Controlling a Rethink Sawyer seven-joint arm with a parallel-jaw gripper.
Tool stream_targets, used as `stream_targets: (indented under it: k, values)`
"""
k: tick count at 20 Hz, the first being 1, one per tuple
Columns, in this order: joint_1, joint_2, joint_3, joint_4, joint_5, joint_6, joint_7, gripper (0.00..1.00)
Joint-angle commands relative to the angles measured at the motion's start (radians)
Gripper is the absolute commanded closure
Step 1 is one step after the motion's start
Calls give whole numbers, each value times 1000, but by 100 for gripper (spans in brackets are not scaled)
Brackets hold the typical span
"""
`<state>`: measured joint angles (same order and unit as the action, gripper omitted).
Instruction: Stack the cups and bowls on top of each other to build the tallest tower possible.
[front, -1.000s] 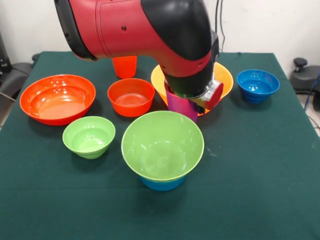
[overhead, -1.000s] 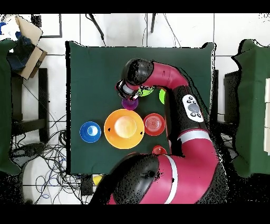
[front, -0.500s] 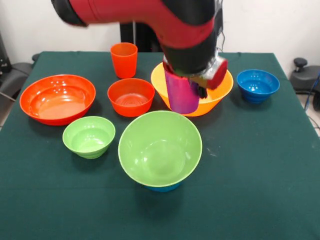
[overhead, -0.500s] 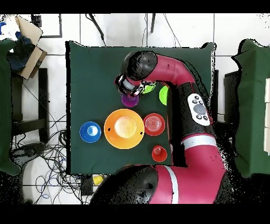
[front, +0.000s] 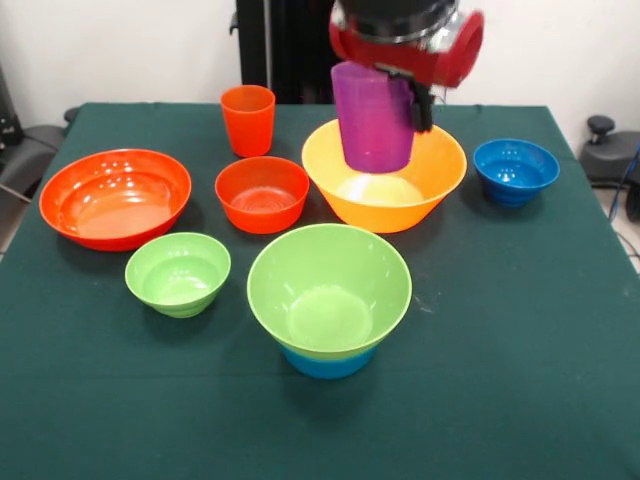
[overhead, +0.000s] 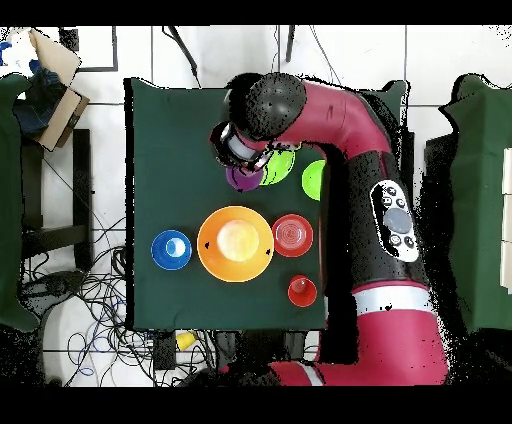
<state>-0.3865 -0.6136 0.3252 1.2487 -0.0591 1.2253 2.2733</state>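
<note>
My gripper is shut on the purple cup and holds it upright in the air in front of the large yellow-orange bowl. Overhead, the gripper and purple cup sit beside the large light green bowl. That green bowl rests nested on the light blue bowl at the front centre. The orange-red cup stands at the back. Also on the table are a medium red-orange bowl, a large red-orange bowl, a small light green bowl and a dark blue bowl.
All pieces stand on a dark green cloth-covered table. The red arm runs over the table's side in the overhead view and hides part of it. A cardboard box sits off the table.
The arm has risen and moved a little to the front, lifting the purple cup from low behind the green bowl to high up in front of the yellow-orange bowl. The bowls and the orange-red cup stay in place.
</note>
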Motion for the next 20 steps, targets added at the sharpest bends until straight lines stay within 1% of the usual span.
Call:
stream_targets:
  k: [1,3,6,7,10,15,20]
  values:
    - [33,-26,26,103,6,48,-20,100]
    - [33,-3,25,66,-3,58,-24,100]
    - [31,24,23,40,-13,36,-27,100]
    - [36,34,16,27,-27,25,-27,100]
    - [45,42,-1,29,-57,-28,-21,100]
    - [60,112,-20,-13,-106,-109,-15,100]
    - [68,162,-35,-47,-142,-149,-4,100]
